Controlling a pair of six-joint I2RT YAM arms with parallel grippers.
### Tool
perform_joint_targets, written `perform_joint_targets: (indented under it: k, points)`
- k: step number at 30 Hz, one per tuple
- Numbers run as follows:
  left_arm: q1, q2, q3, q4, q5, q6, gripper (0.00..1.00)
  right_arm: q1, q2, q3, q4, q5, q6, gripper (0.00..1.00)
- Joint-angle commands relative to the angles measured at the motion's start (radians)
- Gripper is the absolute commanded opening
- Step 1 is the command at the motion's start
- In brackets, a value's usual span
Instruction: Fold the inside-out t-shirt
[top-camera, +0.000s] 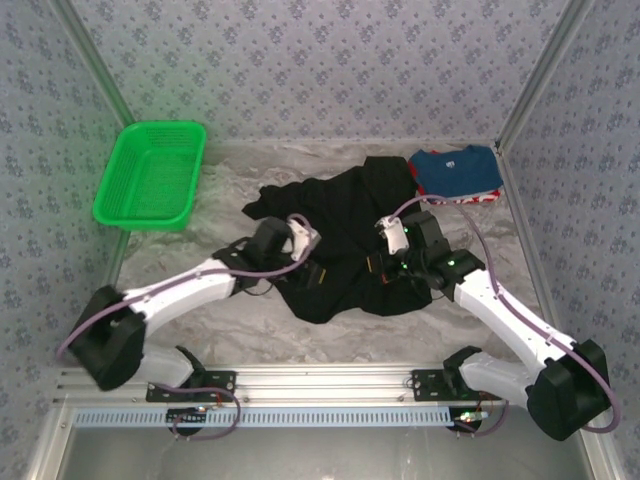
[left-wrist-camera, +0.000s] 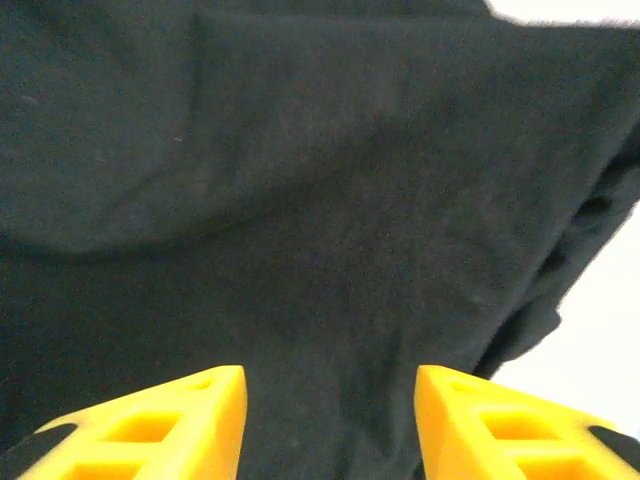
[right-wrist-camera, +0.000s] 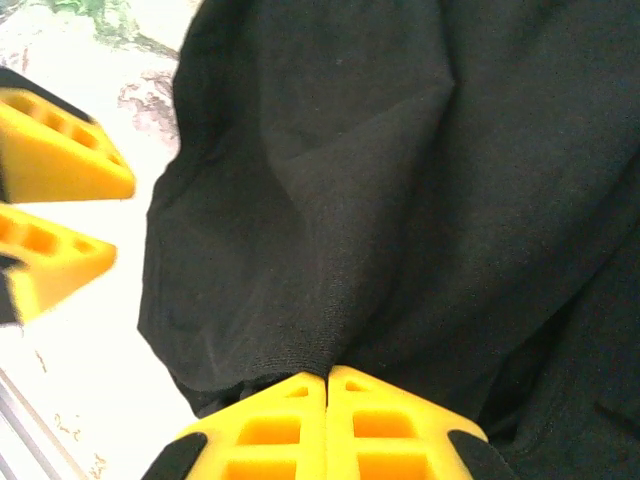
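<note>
Marbled tabletop (top-camera: 340, 340), black t-shirt (right-wrist-camera: 350, 200) pinched in right tool (right-wrist-camera: 328, 378), beneath left tool (left-wrist-camera: 330, 382).

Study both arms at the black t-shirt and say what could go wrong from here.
1. The right gripper is shut on just a thin edge of the black t-shirt; a pull might slip it free.
2. The left gripper hangs open over the cloth, holding nothing, so a one-sided lift could bunch the shirt.
3. The shirt's far edge lies against the folded blue shirt; dragging may disturb it.
</note>
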Motion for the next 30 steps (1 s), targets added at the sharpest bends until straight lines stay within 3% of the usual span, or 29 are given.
perform_joint_targets:
  k: [1,7,10,12,15,17,20,24,30]
  points:
    - [-0.075,0.090,0.057,0.019,-0.058,0.098,0.52,-0.018,0.001,-0.007,-0.019,-0.041,0.010,0.00]
    - [-0.120,0.226,0.097,0.064,-0.052,0.091,0.56,-0.036,0.000,-0.014,-0.009,-0.049,0.010,0.00]
    - [-0.120,0.245,0.106,0.070,-0.048,0.078,0.36,-0.043,0.000,-0.016,-0.012,-0.040,0.006,0.00]
    - [-0.113,0.211,0.110,0.049,-0.036,0.062,0.14,-0.045,0.000,-0.011,-0.037,0.002,0.000,0.00]
    - [-0.066,0.075,0.081,0.051,0.087,-0.025,0.00,-0.041,0.003,0.022,-0.094,0.195,0.002,0.00]
    - [-0.008,-0.037,0.020,0.129,0.195,-0.152,0.00,-0.021,0.008,0.042,-0.124,0.281,-0.003,0.00]
    - [0.066,-0.153,-0.045,0.250,0.324,-0.329,0.00,0.021,0.026,0.045,-0.089,0.317,-0.009,0.00]
    - [0.102,-0.196,-0.031,0.198,0.342,-0.360,0.00,0.061,0.068,0.063,-0.042,0.328,-0.025,0.01]
    - [0.127,-0.195,-0.030,0.206,0.368,-0.381,0.00,0.079,0.076,0.047,-0.032,0.230,-0.047,0.31]
